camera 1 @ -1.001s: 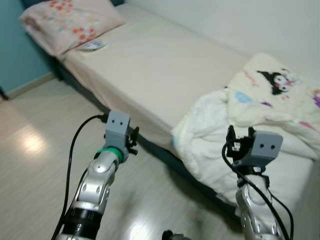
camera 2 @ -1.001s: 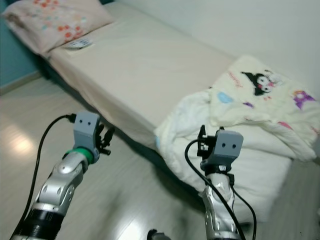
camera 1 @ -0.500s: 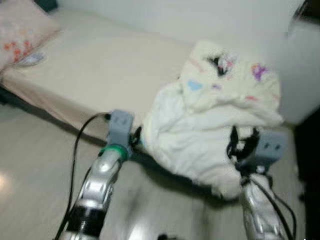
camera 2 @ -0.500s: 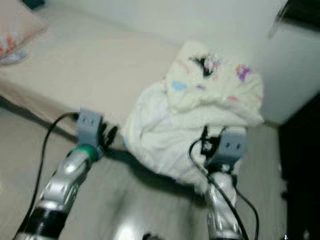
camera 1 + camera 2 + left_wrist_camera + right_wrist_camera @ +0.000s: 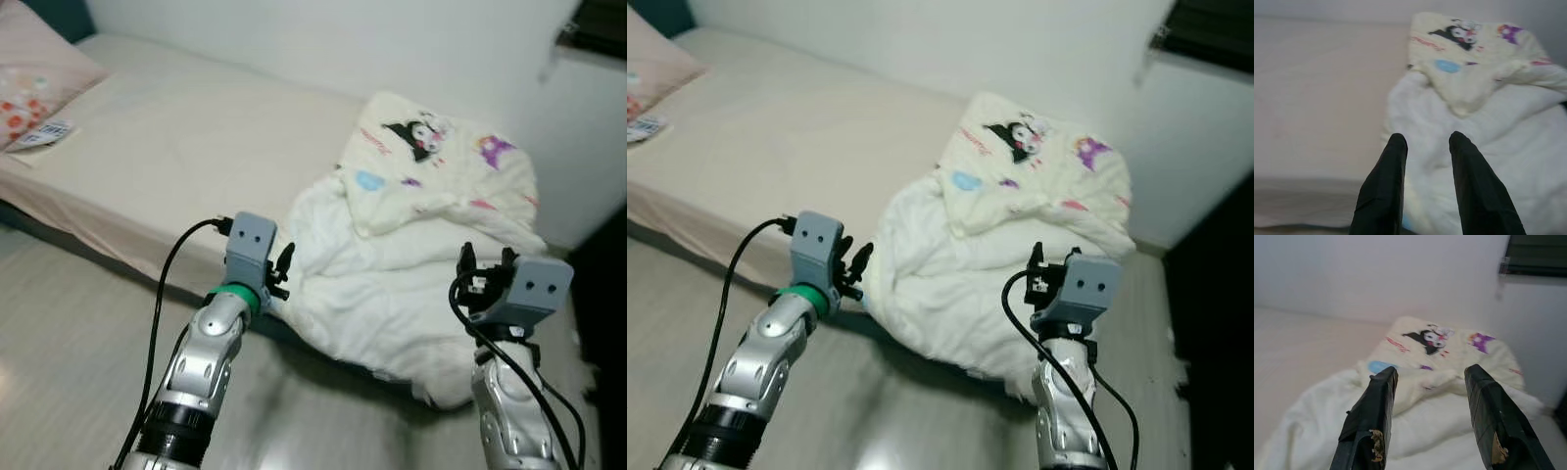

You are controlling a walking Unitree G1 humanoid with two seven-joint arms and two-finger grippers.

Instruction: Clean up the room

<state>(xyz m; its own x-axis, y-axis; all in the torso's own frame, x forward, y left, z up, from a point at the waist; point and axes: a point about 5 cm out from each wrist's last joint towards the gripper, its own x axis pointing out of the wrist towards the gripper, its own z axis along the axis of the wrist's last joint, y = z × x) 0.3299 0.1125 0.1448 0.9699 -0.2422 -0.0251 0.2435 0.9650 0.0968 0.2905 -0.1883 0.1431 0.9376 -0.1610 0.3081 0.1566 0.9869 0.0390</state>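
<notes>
On the bed [image 5: 176,157] ahead, a messy blanket [image 5: 411,264] waits; both grippers, left [image 5: 1425,139] and right [image 5: 1430,377], reach with fingers apart to grab it.

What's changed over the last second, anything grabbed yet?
The camera and both grippers swung right, centring the crumpled blanket. Nothing grabbed: left gripper and right gripper stay open and raised before it. Blanket, bed and pillow lie as before.

A low bed [image 5: 186,157] stands against a plain white wall [image 5: 323,39] on pale wood-look flooring [image 5: 69,333].
</notes>
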